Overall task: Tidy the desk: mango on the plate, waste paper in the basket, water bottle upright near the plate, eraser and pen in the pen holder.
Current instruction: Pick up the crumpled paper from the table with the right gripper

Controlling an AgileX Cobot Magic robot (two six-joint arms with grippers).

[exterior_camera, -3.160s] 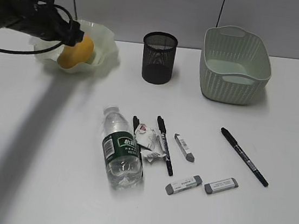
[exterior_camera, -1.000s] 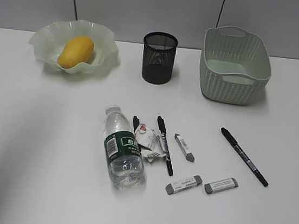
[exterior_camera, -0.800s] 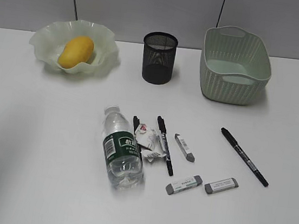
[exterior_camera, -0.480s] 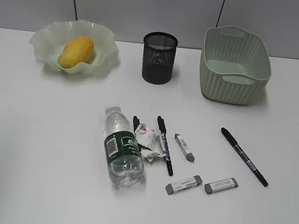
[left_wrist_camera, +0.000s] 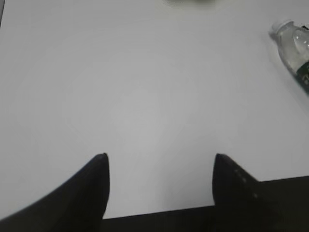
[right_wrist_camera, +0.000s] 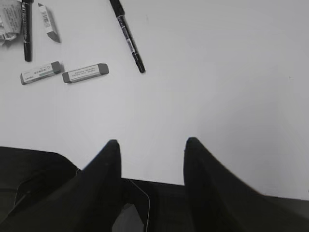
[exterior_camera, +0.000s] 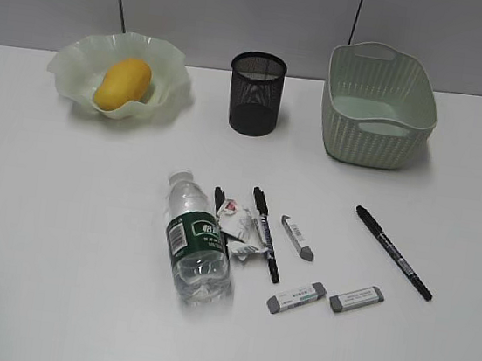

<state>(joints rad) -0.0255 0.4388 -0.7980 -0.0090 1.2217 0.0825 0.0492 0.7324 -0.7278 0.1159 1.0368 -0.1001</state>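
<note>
Your left gripper [left_wrist_camera: 159, 157] and right gripper [right_wrist_camera: 150, 142] both hang with fingers apart, holding nothing, over the bare white desk [exterior_camera: 58, 237]. You can see the mango [exterior_camera: 122, 83] in the plate [exterior_camera: 169, 91]. The water bottle [exterior_camera: 196, 241] lies on its side, touching the waste paper [exterior_camera: 238, 222].

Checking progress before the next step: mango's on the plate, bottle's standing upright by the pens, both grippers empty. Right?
Not quite. The water bottle is not upright; the exterior view shows it lying on its side on the desk, beside the pens. The rest holds: the mango sits on the plate, and the left gripper and right gripper are open and empty.
</note>
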